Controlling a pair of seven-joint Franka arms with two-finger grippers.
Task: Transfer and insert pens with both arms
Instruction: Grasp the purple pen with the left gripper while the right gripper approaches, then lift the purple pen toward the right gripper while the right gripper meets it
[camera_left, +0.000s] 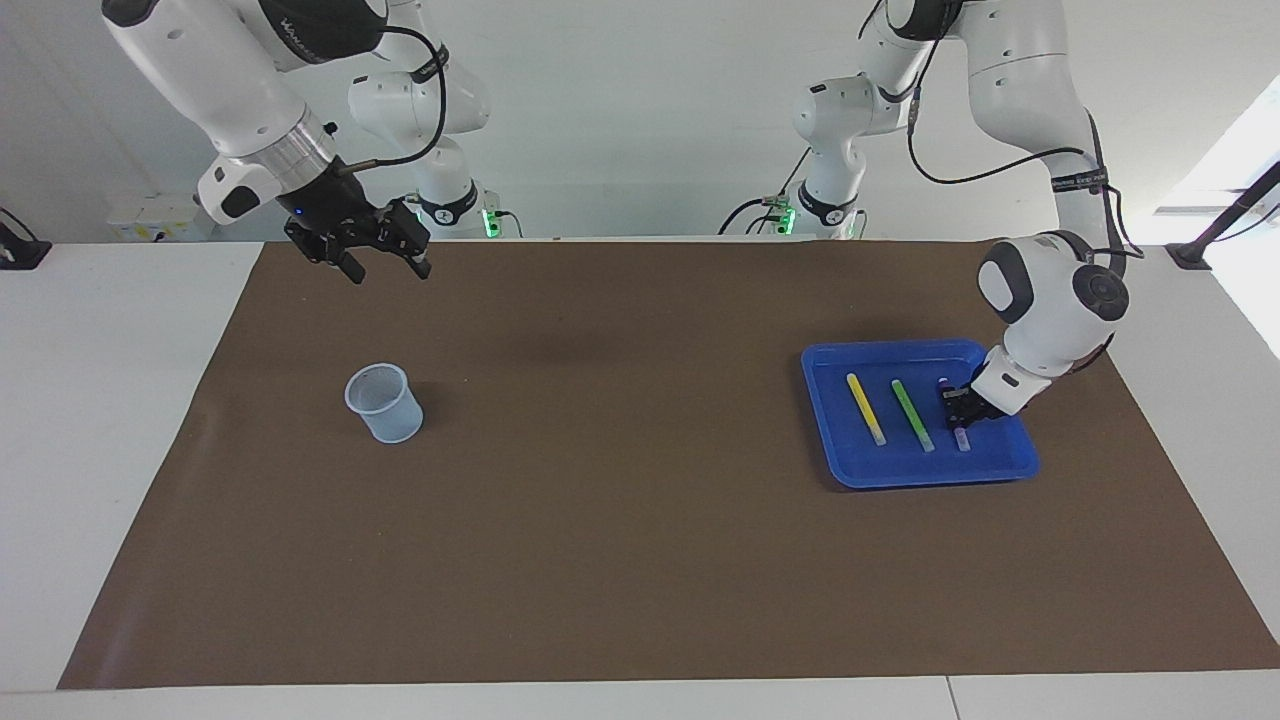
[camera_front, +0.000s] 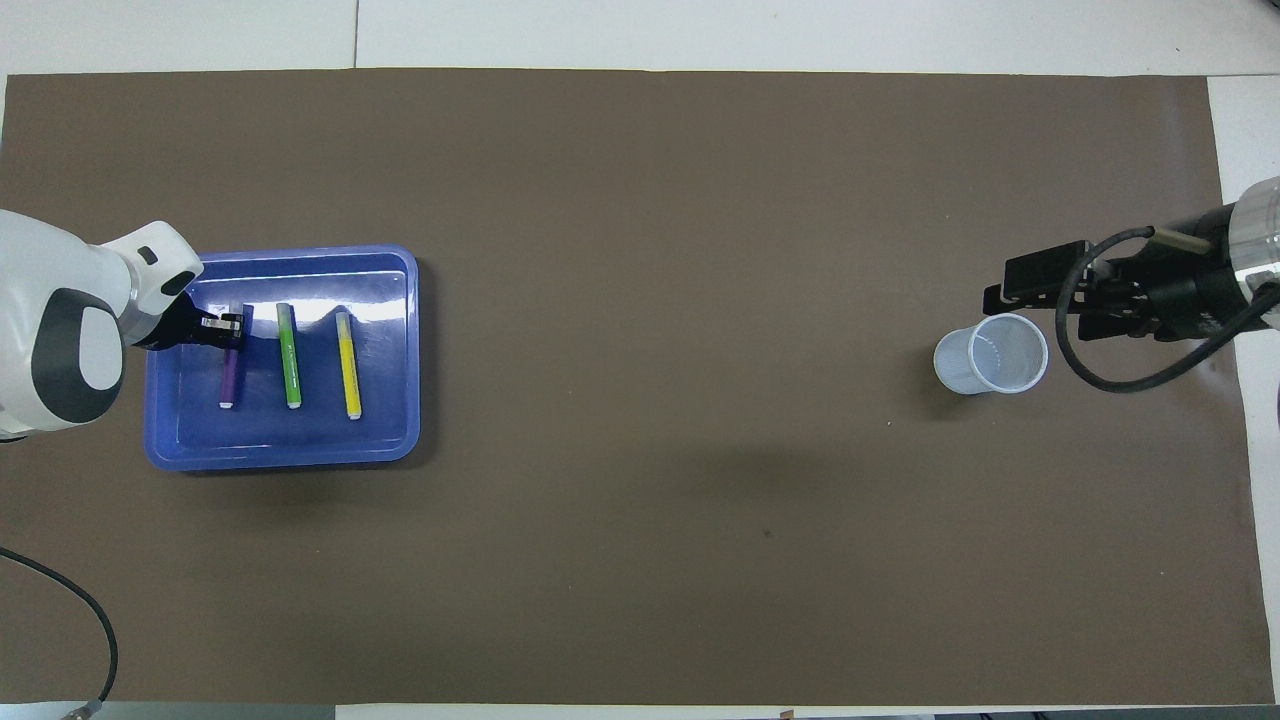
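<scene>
A brown mat (camera_left: 640, 520) covered most of the white surface (camera_left: 100, 420), with a pale wall and two slimmer arms with green lights at the robots' end. A blue tray (camera_left: 1005, 462) sat toward the left arm's end, holding the yellow pen (camera_left: 865, 408), the green pen (camera_left: 911, 413) and the purple pen (camera_left: 960, 437) side by side. The left hand (camera_left: 957, 405) was down in the tray, clamped tight on the purple pen. The right hand (camera_left: 385, 267) hung with fingers spread and nothing in them, over the mat near a translucent cup (camera_left: 383, 402) at the right arm's end.
</scene>
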